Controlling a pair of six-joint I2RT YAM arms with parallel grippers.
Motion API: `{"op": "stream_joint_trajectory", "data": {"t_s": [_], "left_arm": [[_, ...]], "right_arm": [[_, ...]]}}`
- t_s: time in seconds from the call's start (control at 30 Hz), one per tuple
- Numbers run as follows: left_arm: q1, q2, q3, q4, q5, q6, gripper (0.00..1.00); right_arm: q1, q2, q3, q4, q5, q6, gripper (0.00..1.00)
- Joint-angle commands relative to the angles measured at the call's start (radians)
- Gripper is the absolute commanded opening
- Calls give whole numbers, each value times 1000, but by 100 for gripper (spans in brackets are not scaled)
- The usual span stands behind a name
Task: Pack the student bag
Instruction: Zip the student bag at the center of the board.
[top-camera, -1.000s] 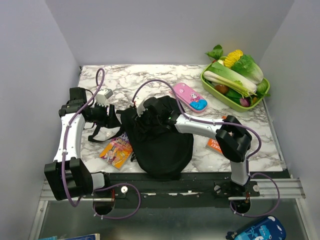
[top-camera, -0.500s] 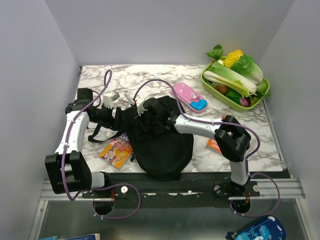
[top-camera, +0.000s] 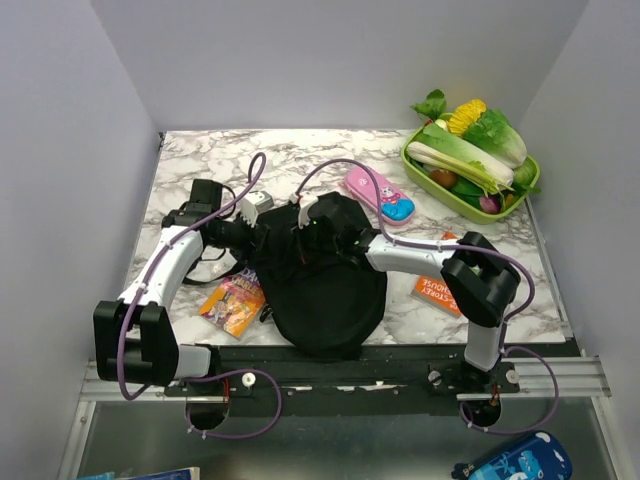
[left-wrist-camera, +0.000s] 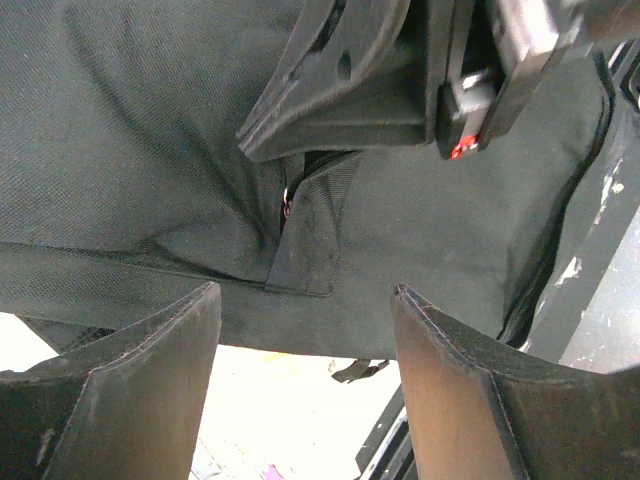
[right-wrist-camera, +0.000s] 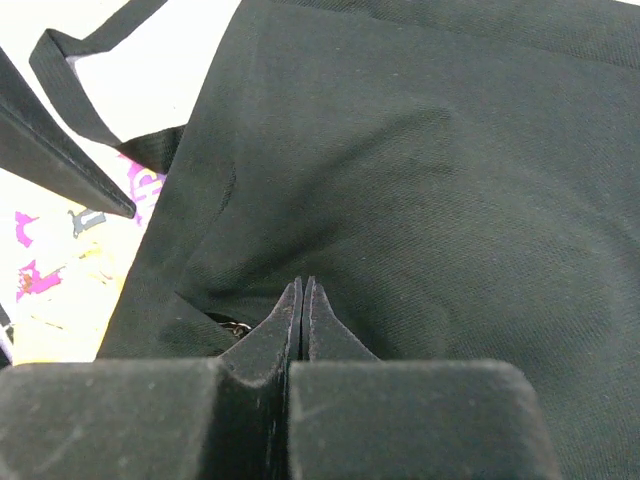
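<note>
So the student bag (top-camera: 325, 285) is sitting in the middle of the marble worktop (top-camera: 290, 155), towards the near edge, kind of slumped in a black heap. Its straps (top-camera: 200, 270) trail out on the left side.

Both arms are reaching in at the far end of it. The left tool (left-wrist-camera: 305, 300) is open, fingers well apart with nothing between them, and it's right up by the bag's left side. Its wrist view is mostly black fabric, with the right tool and some white worktop showing too. The right tool (right-wrist-camera: 302, 288) is closed tight, fingers pressed together, tips down against the bag's fabric. Can't really tell if it's got any cloth pinched in there. There's a little metal ring (right-wrist-camera: 236, 326) just beside the tips.

Other stuff around:
- a colourful booklet (top-camera: 233, 300) is tucked against the bag's left edge
- an orange book (top-camera: 435, 288) lies to the right, partly under the right arm
- a pink pencil case (top-camera: 380, 195) is just past the bag
- a green tray (top-camera: 432, 186) full of veggies is in the far right corner
</note>
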Motion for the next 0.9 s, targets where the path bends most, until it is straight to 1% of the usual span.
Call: {"op": "stream_joint_trajectory", "data": {"t_s": [0.0, 0.13, 0.3, 0.5, 0.57, 0.67, 0.7, 0.77, 0.8, 0.87], "left_arm": [[-2, -8, -60, 106, 27, 20, 75], [-6, -22, -99, 230, 27, -26, 76], [-33, 26, -82, 245, 49, -20, 77], [-63, 77, -93, 284, 3, -21, 78], [-75, 87, -90, 291, -13, -15, 76], [-85, 107, -79, 265, -13, -3, 68], [-86, 109, -77, 258, -13, 9, 62], [-86, 103, -80, 241, -16, 21, 54], [-86, 98, -80, 234, -16, 34, 41], [-94, 98, -64, 186, -8, 54, 31]], "right_arm": [[-46, -46, -29, 90, -58, 108, 1], [-86, -43, -35, 122, -144, 176, 1], [-94, -43, -35, 139, -172, 183, 1], [-95, -49, -33, 145, -187, 202, 1], [-97, -47, -33, 154, -200, 209, 1], [-101, -46, -30, 153, -198, 211, 1], [-103, -49, -32, 153, -195, 208, 1], [-106, -52, -33, 155, -192, 202, 1], [-109, -52, -33, 155, -190, 197, 1], [-112, -47, -32, 155, -189, 197, 1]]}}
